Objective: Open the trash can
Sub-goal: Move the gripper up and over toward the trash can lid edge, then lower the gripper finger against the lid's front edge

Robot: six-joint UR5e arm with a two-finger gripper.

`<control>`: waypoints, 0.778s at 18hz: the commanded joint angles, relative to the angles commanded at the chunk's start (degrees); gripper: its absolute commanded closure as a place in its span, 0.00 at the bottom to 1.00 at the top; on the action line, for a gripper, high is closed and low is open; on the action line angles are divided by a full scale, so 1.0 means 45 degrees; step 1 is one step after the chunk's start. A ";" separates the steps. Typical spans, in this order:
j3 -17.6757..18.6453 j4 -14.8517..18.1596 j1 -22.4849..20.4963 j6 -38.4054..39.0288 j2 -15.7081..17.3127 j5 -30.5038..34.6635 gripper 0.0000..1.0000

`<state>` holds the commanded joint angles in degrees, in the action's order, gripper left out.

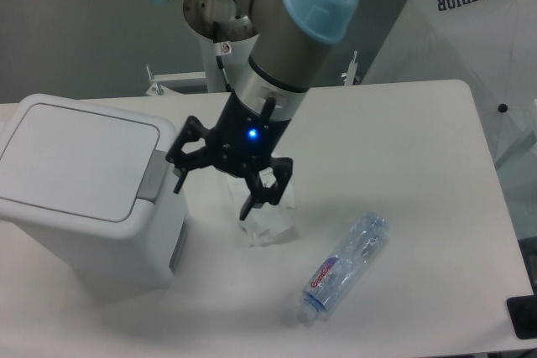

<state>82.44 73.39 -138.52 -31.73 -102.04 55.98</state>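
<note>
1. The gripper (214,194) hangs with its two fingers spread wide and nothing between them, a blue light glowing on its body.
2. It sits just right of the trash can (84,194), near the grey push-button (153,177); whether it touches cannot be told.
3. The trash can's lid lies flat and closed.
4. A crumpled plastic wrapper (270,222) lies under the gripper, right of the trash can.
5. A plastic bottle (342,266) lies farther right on the table (419,157).

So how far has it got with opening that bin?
Nothing is done yet: the lid of the bin lies flat and shut. The hand hangs open and empty beside the bin, near the grey button but not touching it. Pressing that button is probably what is left.
</note>
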 joint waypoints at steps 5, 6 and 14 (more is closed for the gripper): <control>0.0255 -0.0156 0.0058 -0.0039 -0.0019 0.0040 0.00; 0.0236 -0.0176 0.0078 -0.0039 -0.0058 0.0040 0.00; 0.0411 -0.0196 0.0098 -0.0059 -0.0136 0.0040 0.00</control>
<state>84.29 72.51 -138.08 -31.99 -102.66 56.16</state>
